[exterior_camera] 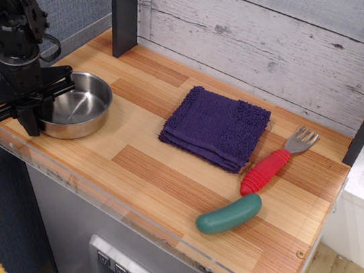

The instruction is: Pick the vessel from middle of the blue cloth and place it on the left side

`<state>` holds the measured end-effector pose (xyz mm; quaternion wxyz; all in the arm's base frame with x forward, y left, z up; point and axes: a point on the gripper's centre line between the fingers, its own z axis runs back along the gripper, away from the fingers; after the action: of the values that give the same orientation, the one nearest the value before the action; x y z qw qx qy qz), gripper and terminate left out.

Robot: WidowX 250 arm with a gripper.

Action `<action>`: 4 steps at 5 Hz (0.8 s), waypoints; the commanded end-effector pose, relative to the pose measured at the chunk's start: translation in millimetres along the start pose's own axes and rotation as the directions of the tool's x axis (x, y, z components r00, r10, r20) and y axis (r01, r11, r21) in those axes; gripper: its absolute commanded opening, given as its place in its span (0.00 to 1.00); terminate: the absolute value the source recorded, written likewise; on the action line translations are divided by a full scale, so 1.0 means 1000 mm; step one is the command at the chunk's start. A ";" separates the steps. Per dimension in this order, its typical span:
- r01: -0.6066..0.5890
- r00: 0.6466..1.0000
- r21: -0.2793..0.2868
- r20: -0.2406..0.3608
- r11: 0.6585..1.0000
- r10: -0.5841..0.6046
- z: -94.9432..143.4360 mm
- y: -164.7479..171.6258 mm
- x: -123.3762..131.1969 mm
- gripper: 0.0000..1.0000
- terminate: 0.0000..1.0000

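Gripper (28,98), black, sits at far left of the wooden table (164,168), arm rising above it toward 11 o'clock. Its fingers straddle the left rim of the vessel (74,104); whether they actually clamp the rim or stand a bit off it, can't tell from this angle. Vessel = shiny steel bowl, upright, resting flat on the table near the left front edge, approx 3 o'clock from the gripper & touching/overlapped by it. Thin wire loop visible at far left, approx 9 o'clock of gripper.

Blue cloth (216,128) lies folded mid-table, well apart from vessel, at its 3 o'clock; nothing on it. Fork w/ red handle (274,163) just beside cloth at 4 o'clock, tines pointing to 1 o'clock. Green pickle-shaped toy (229,214) near the fork handle's lower end, approx 6 o'clock.
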<state>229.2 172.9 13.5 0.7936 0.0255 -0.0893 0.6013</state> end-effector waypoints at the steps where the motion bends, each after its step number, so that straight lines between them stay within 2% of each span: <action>1: -0.008 1.000 -0.009 0.022 1.000 0.008 0.013 0.000 0.004 1.00 0.00; 2: 0.002 1.000 -0.023 0.032 1.000 -0.001 0.020 -0.003 0.008 1.00 0.00; 3: 0.027 0.999 -0.124 0.044 0.992 -0.021 0.048 -0.007 0.010 1.00 0.00; 4: 0.076 0.992 -0.131 0.110 0.989 -0.061 0.083 -0.012 0.010 1.00 0.00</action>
<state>230.6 165.1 83.0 0.8102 0.0028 -0.1452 0.5679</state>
